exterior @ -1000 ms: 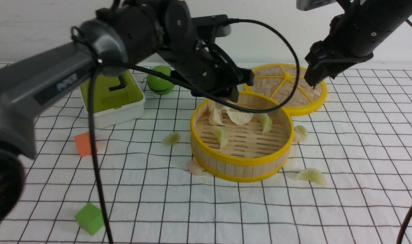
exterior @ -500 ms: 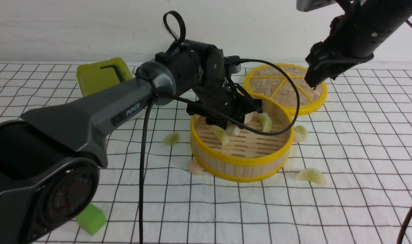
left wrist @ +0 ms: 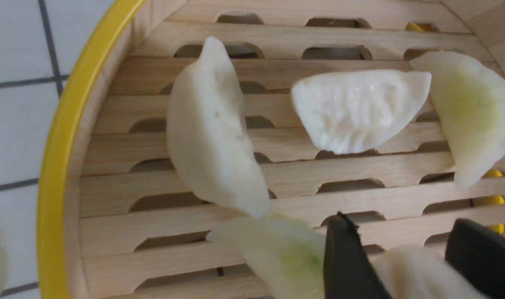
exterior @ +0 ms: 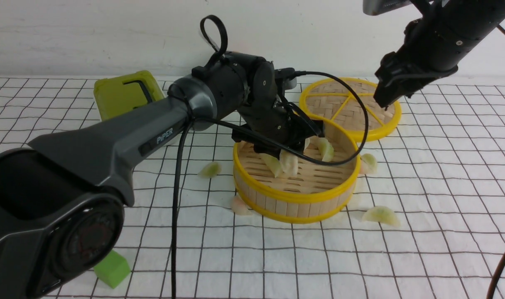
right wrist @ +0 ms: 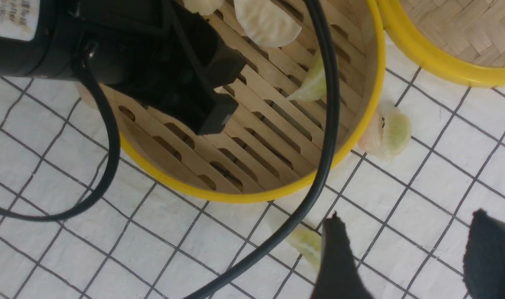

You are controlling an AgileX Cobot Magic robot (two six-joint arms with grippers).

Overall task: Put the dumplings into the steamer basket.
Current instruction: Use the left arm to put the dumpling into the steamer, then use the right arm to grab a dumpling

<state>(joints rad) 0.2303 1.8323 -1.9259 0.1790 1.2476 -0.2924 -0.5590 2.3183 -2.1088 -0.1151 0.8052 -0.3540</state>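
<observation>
Lowering into the steamer basket [exterior: 296,198], our left gripper [left wrist: 400,218] has eased its jaws around a soft, pleated dumpling [left wrist: 410,270]; whether they still pinch it, we cannot tell. Several waxy crescents [left wrist: 213,133] lie on the bamboo slats [left wrist: 123,145]; others wait on the bench [exterior: 422,249]. The right gripper [right wrist: 407,216] hangs wide, empty.

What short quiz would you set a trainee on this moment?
1. True or false: the lid sits on the basket.
2. How many dumplings lie on the cloth outside the basket, in the front view: A one, B four, C seven?
3. Which arm's gripper is down inside the basket?
Key: 1 false; 2 B; 3 left.
</observation>
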